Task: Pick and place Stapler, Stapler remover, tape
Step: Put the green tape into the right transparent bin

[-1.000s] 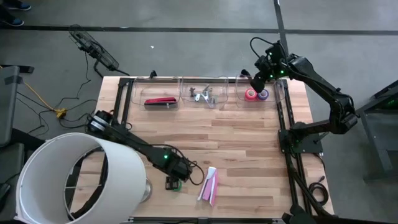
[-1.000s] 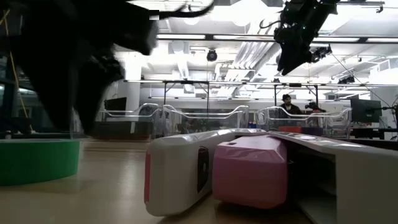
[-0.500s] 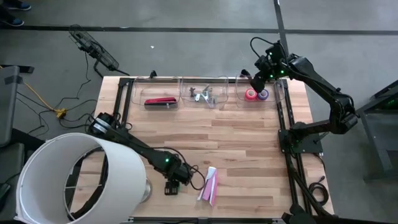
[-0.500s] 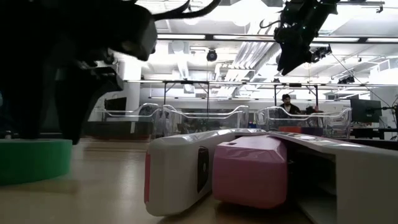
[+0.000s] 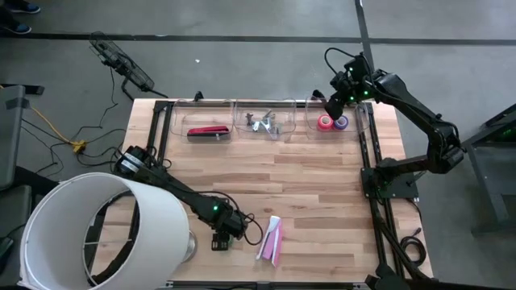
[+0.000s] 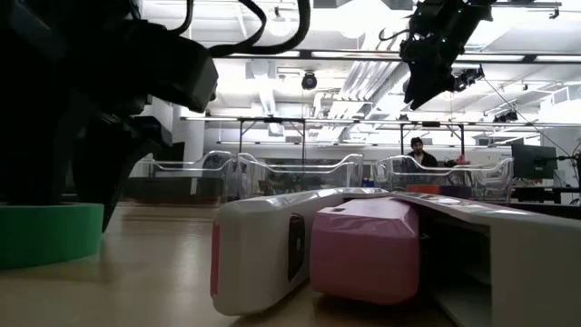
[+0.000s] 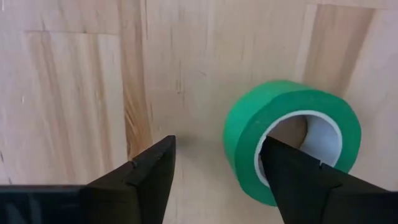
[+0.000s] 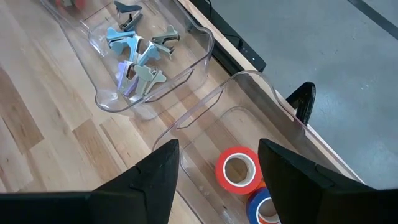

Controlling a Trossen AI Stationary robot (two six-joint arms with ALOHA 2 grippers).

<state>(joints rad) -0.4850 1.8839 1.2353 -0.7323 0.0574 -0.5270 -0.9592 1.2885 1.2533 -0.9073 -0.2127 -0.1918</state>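
A green tape roll (image 7: 273, 140) lies flat on the wooden table, near its near edge (image 6: 45, 234). My left gripper (image 7: 217, 171) is open and low over it (image 5: 219, 240), with one finger over the roll's hole and the other over bare wood beside it. A pink-and-white stapler (image 5: 272, 239) lies to the roll's right (image 6: 363, 250). My right gripper (image 8: 217, 168) is open and hovers above the far right clear tray (image 5: 330, 105). That tray holds a red-orange tape (image 8: 239, 171) and a purple one (image 8: 264, 210). Stapler removers (image 8: 137, 56) fill the middle tray, and a red stapler (image 5: 210, 132) lies in the left tray. My left gripper comes at the green tape from above, pointing down, one finger (image 7: 298, 180) in front of the ring's hole. I cannot tell whether it touches the roll, which lies flat on the table.
Three clear trays (image 5: 235, 109) line the table's far edge. A large white cylinder (image 5: 97, 234) stands over the near left corner, close to the left arm. Bare wood (image 5: 306, 185) spreads across the table's middle. A person shows far off in the room (image 6: 418, 150).
My left gripper has moved toward the table's near edge and down, and now covers the green tape from above. It stays open. The tape has moved slightly. The right arm has kept still.
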